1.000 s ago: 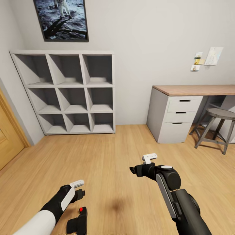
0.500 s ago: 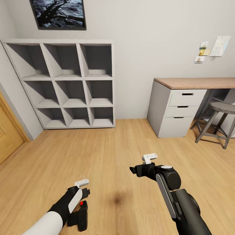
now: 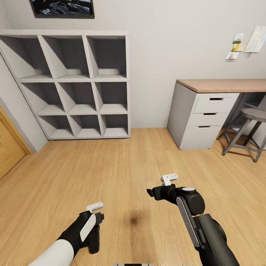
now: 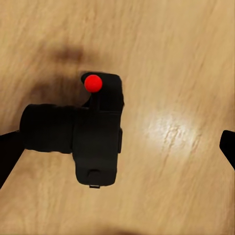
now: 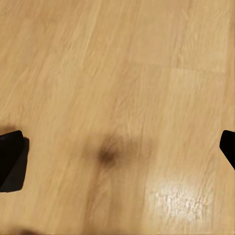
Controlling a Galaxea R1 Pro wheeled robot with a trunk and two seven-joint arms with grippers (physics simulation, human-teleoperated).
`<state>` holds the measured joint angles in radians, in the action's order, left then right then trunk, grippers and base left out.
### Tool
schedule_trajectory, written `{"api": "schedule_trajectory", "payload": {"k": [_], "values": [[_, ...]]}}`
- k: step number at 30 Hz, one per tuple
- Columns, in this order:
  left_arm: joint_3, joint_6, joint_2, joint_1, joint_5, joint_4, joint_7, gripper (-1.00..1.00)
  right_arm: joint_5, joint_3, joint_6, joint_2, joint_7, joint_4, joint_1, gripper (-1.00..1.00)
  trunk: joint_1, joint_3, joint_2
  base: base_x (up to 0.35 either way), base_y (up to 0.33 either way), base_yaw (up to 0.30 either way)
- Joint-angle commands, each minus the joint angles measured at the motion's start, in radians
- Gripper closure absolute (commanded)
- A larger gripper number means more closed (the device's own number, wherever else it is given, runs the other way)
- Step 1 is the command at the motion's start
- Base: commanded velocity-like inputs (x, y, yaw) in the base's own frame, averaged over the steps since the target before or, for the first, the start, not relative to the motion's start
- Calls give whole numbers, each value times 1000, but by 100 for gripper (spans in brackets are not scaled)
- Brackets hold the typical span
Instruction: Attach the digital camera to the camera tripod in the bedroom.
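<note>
While pale grey walls close off the far side of the bedroom, a light wood floor runs from them toward the robot. Against the far wall stands a grey cube shelf of nine open compartments, with the lower edge of a dark framed picture above it. Right of the shelf sits a wood-topped grey desk with three drawers, a few small papers pinned to the wall above it and a grey metal stool tucked just beside it. A strip of orange wooden door shows at the left edge. Lower in the head view, the right arm reaches forward over bare floor, and its right gripper has its two black fingertips spread wide at opposite edges of the wrist view, with nothing between them. The left arm points down at the floor, and the digital camera lies on the boards directly beneath it, lens barrel out to one side and red dot on top. The left gripper hangs above the camera with its fingertips parted well wider than the body, and I cannot tell whether either touches it.
</note>
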<state>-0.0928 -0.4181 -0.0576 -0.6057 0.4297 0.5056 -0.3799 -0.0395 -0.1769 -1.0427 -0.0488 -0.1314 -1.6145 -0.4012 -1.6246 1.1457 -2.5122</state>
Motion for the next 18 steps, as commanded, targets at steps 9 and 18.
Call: {"api": "schedule_trajectory", "payload": {"k": [9, 18], "values": [[-7, 20, -2, 0, 11, 1, -6, -100, -4, 0, -4, 0, 0, -1, 0, -100, -4, 36, -3, 0, 0, 0], [-7, 22, -2, 0, 11, 1, -4, -100, -2, 0, -4, 0, 0, -1, -1, -100, -8, 71, -5, 0, 0, 0]]}}
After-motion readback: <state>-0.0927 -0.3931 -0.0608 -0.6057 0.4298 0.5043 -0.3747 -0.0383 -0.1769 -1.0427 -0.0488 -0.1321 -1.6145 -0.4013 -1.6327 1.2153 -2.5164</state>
